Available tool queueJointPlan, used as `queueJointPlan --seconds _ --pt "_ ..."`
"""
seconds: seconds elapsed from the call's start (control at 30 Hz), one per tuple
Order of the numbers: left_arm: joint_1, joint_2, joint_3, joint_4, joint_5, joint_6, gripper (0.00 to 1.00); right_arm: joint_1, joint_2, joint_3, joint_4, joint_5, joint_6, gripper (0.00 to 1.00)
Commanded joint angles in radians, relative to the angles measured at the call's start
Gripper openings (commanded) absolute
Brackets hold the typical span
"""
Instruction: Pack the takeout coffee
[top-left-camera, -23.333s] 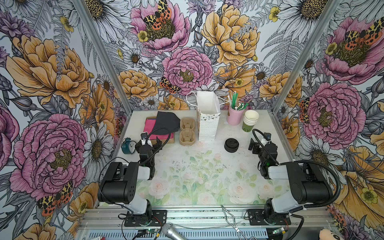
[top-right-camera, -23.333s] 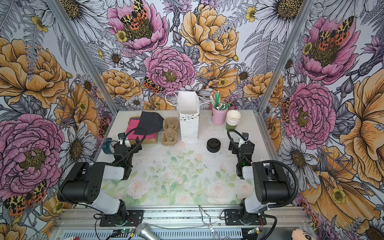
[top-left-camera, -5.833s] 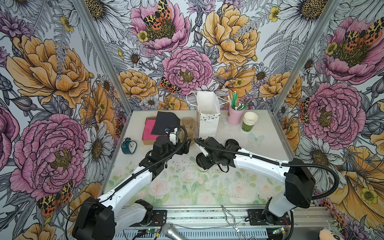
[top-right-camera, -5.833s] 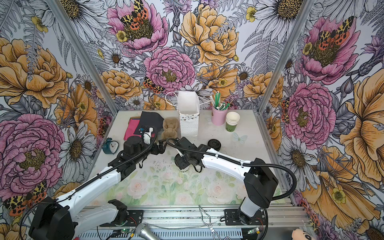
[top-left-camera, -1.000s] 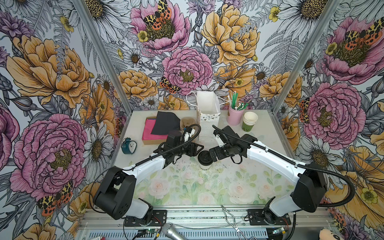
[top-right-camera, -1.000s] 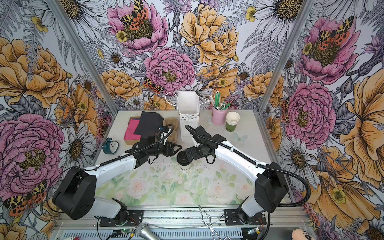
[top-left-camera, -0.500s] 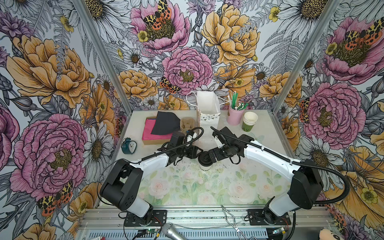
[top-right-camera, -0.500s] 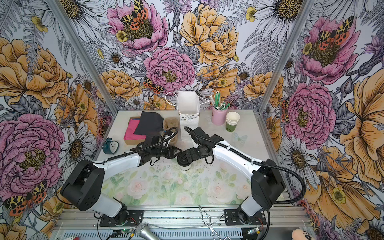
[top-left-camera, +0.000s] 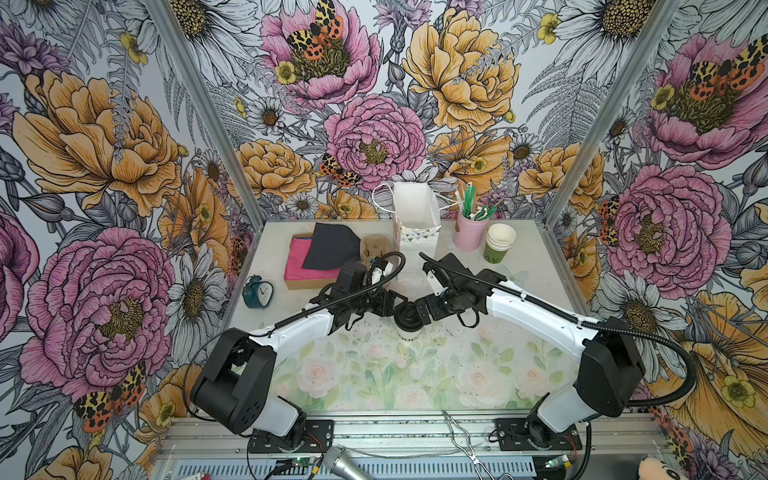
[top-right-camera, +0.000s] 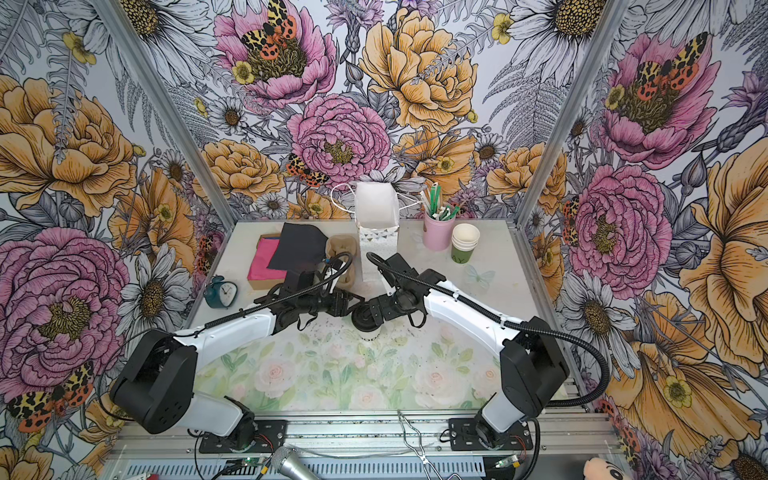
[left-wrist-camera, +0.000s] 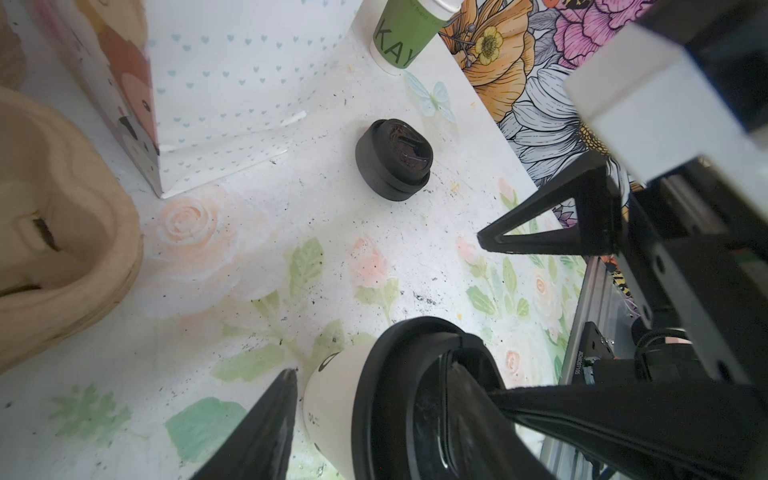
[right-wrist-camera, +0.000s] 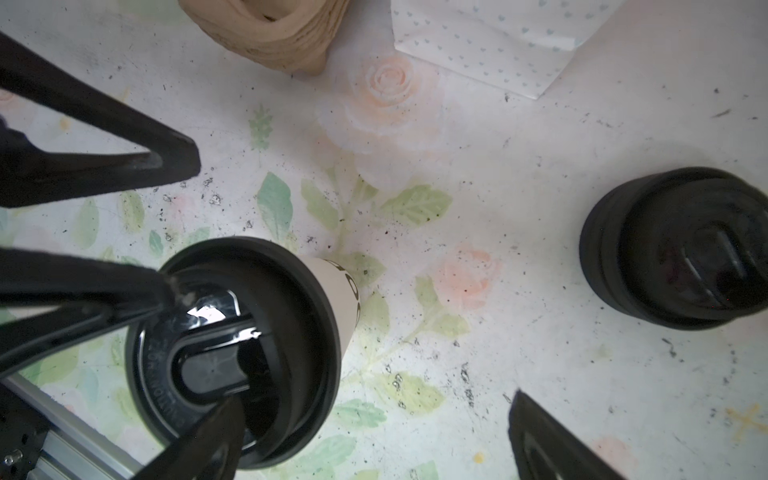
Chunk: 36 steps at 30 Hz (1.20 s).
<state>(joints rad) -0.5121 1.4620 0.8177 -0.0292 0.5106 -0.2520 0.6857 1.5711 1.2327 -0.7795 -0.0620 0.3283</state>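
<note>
While the takeout coffee (top-left-camera: 409, 324) stands upright near the white paper bag (top-left-camera: 413, 208), on its robot-facing side, the left gripper (left-wrist-camera: 374, 370) is partly spread, gripping nothing: 1 finger over the black lid (right-wrist-camera: 299, 316), 1 just beside the cup wall. The right gripper (right-wrist-camera: 376, 399) gapes wide, 1 finger over the lid.

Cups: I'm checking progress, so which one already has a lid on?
The whitish takeout coffee in the middle, capped in black; the green-bottomed stack at the back is lidless.
</note>
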Motion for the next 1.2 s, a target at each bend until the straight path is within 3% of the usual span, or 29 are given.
queueJointPlan --seconds 0.0,0.53,1.17 --pt "0.007 0.000 0.007 -0.009 0.061 0.014 0.57 -0.003 0.036 -0.021 -0.018 0.010 -0.034 0.99" --pt "0.025 0.040 -0.006 -0.106 0.003 0.020 0.42 -0.015 0.043 -0.053 -0.019 0.024 -0.047 0.99" --pt "0.028 0.073 -0.114 -0.117 -0.111 -0.083 0.37 -0.029 0.030 -0.150 -0.020 0.016 -0.017 0.99"
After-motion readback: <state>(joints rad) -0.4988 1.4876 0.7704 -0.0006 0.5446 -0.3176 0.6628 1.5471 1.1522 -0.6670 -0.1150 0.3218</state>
